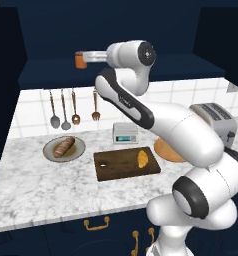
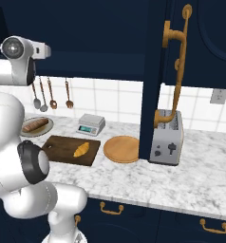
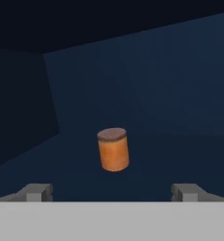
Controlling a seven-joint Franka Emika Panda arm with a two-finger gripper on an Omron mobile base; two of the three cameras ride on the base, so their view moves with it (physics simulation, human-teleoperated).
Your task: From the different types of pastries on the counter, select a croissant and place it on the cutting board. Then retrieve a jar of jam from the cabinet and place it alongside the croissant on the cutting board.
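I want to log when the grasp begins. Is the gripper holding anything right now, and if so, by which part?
Nothing is held. The gripper is open inside the cabinet, its fingertips spread wide and short of the jar of jam, which stands ahead untouched.

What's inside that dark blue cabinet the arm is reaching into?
A small orange jar of jam stands upright on the cabinet shelf, just ahead of the open gripper. Around it I see bare dark walls; the corners are too dark to tell.
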